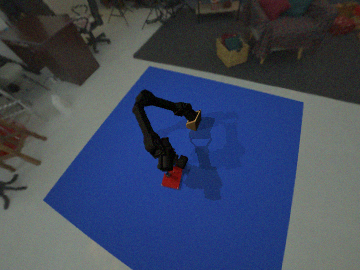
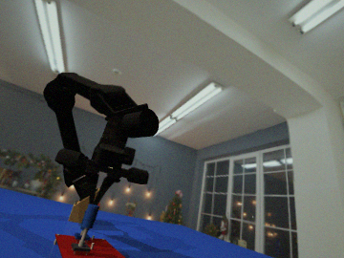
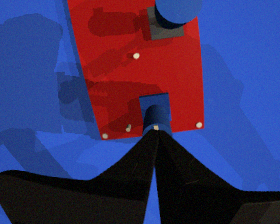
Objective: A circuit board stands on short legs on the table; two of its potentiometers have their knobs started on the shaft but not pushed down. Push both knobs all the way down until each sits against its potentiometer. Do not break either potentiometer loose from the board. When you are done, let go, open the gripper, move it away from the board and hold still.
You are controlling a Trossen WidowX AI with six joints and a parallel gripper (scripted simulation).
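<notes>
The red circuit board (image 1: 172, 183) (image 2: 106, 248) (image 3: 112, 65) stands on the blue mat. In the wrist view, a grey potentiometer (image 3: 167, 31) at the top carries a wide blue knob (image 3: 178, 9); in the exterior view this knob (image 2: 89, 217) stands high on its pale shaft, clear of the potentiometer (image 2: 82, 247). The other potentiometer, blue (image 3: 155, 99), lies near the lower board edge with a dark blue knob (image 3: 156, 113). My gripper (image 3: 156, 136) is shut with nothing seen between the fingers. Its tips overlap this knob's near side; contact and the gap below the knob cannot be told.
Small pale pins or posts (image 3: 136, 56) (image 3: 199, 125) stand on the board. The tall blue knob rises beyond the fingers. The arm (image 1: 146, 122) reaches over the mat (image 1: 240, 192) from its tan base piece (image 1: 194, 122).
</notes>
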